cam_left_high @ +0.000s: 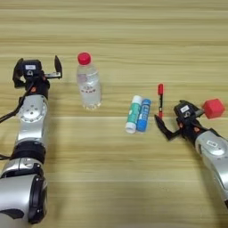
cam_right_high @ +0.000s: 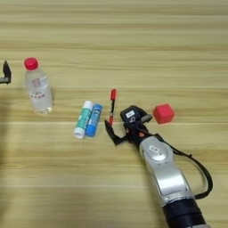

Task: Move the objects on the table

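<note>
A clear plastic bottle with a red cap (cam_left_high: 88, 83) stands upright at the left of the wooden table (cam_left_high: 116, 178). A green-and-white tube (cam_left_high: 133, 114) and a blue tube (cam_left_high: 144, 115) lie side by side in the middle. Just right of them lies a slim red-and-black marker (cam_left_high: 160, 100). A small red cube (cam_left_high: 213, 108) sits at the right. My right gripper (cam_left_high: 180, 121) is open and low over the table between the marker and the cube, holding nothing. One finger (cam_left_high: 163, 128) reaches below the marker's near end. My left gripper (cam_left_high: 38, 70) is open, left of the bottle, and holds nothing.
Both silver forearms come in from the near edge, the left one (cam_left_high: 30, 133) along the left side and the right one (cam_right_high: 162, 171) from the lower right. A black cable (cam_right_high: 202, 173) loops beside the right arm.
</note>
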Controlling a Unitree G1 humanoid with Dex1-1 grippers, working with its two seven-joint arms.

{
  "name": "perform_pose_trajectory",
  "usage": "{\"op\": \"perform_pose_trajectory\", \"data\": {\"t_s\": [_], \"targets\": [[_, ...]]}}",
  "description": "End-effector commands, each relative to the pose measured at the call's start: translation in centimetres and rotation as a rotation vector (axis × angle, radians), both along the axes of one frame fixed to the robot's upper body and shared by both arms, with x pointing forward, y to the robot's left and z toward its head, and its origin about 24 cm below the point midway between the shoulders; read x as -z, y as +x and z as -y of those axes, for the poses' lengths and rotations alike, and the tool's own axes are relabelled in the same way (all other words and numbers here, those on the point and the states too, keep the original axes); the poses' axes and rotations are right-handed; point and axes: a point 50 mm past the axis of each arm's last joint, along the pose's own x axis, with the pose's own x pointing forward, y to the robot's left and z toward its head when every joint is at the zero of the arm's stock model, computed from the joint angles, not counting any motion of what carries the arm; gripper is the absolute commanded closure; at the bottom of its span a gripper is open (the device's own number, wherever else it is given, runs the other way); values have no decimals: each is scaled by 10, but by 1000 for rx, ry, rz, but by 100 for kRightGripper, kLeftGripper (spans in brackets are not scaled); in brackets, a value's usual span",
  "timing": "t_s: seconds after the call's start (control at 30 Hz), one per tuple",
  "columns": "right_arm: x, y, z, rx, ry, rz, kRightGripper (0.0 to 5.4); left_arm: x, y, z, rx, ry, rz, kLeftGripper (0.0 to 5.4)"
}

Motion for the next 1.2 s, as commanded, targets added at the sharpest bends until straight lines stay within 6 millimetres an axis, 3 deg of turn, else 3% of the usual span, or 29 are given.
{"op": "perform_pose_trajectory", "data": {"t_s": [0.03,0.63,1.2], "targets": [[7,-3,9,37,-21,-49,1,2,-1,-2,-4,6,-17,0],[8,4,24,126,-19,-68,1,2,-1,-1,-3,6,-17,0],[1,16,0,75,201,-150,1,2,-1,-1,-3,6,-17,0]]}}
